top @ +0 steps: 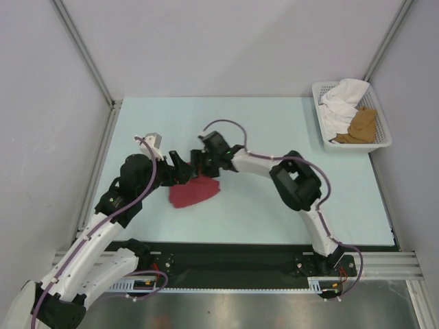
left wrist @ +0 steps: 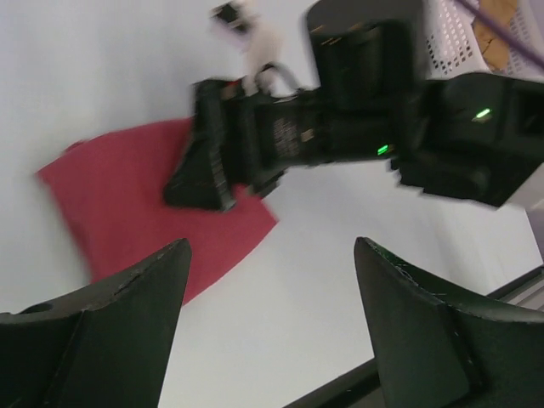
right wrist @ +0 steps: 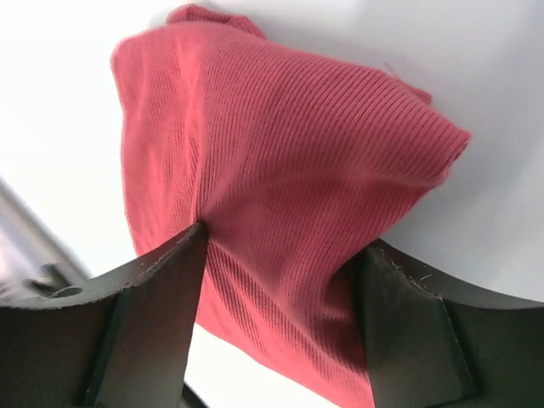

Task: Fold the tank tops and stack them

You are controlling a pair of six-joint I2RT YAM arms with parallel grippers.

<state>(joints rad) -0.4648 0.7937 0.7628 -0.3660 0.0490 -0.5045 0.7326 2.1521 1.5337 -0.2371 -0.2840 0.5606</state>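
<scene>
**Red tank top lies between 2 released claws**

The dark red tank top (top: 194, 192) lies folded on the pale surface (top: 274, 123), left of its middle and towards the near edge. It forms a rough, four-sided packet, and neither its straps nor its neckline can be made out.

The right claw (right wrist: 280, 246) sits low over the far edge of this top. Its 2 fingers stand wide apart, released, and ribbed red cloth fills the gap between them. The cloth rises there in a soft hump, with creases running down towards one finger. In the left wrist view the tip of the right claw touches the top's edge.

The left claw (left wrist: 272, 246) is also released, jaws spread, with only bare surface and a corner of the red cloth showing between its fingers. From above it sits just beside the right claw, at the top's far left corner.

The tan-brown tank top (top: 360, 125) lies crumpled in the white basket (top: 321, 113) at the far right corner of the surface, well apart from both claws. A white cloth (top: 343, 103) is heaped beside it in the same basket.
</scene>
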